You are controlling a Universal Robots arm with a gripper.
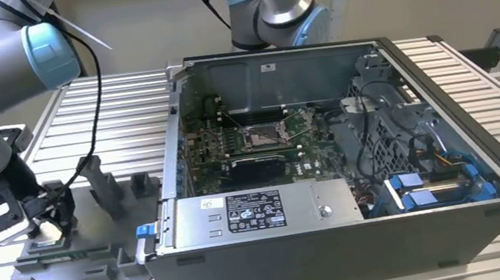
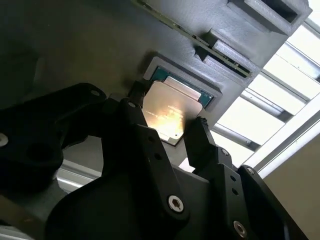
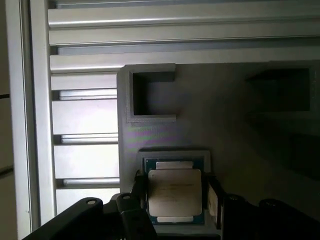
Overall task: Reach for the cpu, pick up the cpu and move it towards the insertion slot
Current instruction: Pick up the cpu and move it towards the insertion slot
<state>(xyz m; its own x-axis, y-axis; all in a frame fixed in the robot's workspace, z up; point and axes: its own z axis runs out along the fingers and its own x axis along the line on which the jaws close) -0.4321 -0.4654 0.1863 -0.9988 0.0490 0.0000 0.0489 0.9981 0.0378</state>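
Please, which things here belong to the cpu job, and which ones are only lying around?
In the job: gripper, low over the cpu; insertion slot inside the computer case.
Only lying about: grey tray blocks; labelled power supply; blue drive brackets.

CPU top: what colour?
The CPU top is pale silver-white; best in the first wrist view.

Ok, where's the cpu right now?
The cpu sits at the exterior view's far left, in the grey tray beside the computer case, under the gripper.
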